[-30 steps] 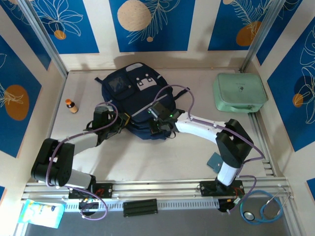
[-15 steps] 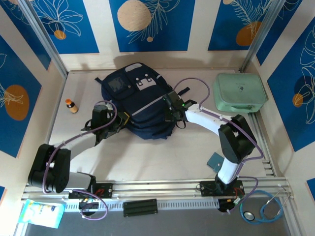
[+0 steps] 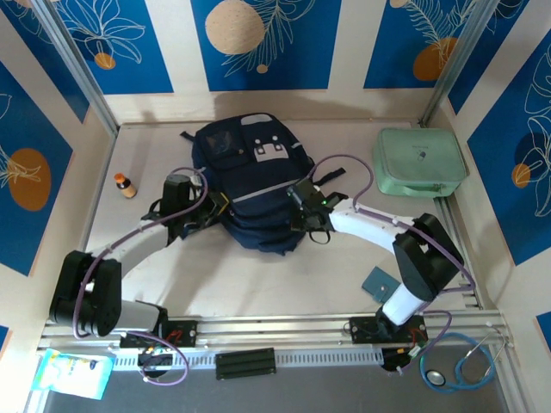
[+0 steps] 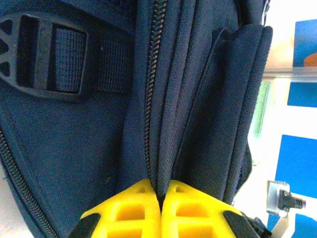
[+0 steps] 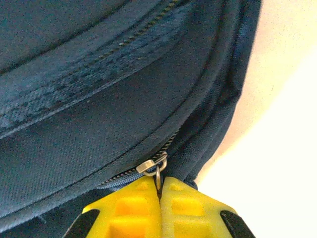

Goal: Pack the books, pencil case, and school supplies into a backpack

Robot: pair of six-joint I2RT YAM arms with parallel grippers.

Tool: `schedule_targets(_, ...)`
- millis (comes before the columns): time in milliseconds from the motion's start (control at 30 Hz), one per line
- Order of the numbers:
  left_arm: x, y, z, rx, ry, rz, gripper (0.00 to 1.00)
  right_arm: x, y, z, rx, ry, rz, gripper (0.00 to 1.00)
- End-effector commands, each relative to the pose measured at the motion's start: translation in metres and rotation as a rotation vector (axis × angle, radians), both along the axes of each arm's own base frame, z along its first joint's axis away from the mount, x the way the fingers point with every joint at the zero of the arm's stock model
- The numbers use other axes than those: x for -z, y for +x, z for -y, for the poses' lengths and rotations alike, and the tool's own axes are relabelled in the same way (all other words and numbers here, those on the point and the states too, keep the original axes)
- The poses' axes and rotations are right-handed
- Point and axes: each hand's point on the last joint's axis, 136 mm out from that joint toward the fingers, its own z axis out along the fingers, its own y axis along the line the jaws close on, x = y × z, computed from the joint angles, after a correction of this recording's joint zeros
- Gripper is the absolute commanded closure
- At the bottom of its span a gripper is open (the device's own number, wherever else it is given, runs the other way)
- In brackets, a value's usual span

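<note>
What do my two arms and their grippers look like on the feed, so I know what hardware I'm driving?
The left arm and right arm match: white tubular links between chunky black joint housings, each trailing a thin purple cable in loose loops. The left gripper and right gripper each have two blocky yellow plastic fingers with recessed pockets.
</note>
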Motion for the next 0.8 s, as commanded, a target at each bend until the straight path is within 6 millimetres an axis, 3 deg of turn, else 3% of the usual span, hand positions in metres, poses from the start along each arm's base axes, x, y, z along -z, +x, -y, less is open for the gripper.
schedule_targets(0,-0.027,0.022,0.004,0.028,0.035,0.123,1.00,0.018,-0.051,-0.001,-0.026,-0.039,-0.109,1.00)
schedule_targets(133,-0.013,0.038,-0.010,-0.001,0.122,0.097,0.95,0.004,-0.055,-0.035,-0.118,0.044,0.006,1.00)
schedule_targets(233,-0.001,0.047,-0.032,-0.072,0.174,0.061,0.79,-0.003,-0.050,-0.059,-0.164,0.121,0.024,1.00)
schedule_targets(433,0.014,0.030,-0.080,-0.186,0.279,0.001,0.61,-0.013,-0.041,-0.103,-0.258,0.213,0.077,1.00)
schedule_targets(567,0.002,0.010,-0.080,-0.163,0.247,0.006,0.55,-0.020,-0.034,-0.126,-0.305,0.251,0.096,1.00)
schedule_targets(767,-0.004,-0.020,-0.051,-0.132,0.068,-0.029,0.49,-0.034,-0.026,-0.165,-0.379,0.361,0.111,1.00)
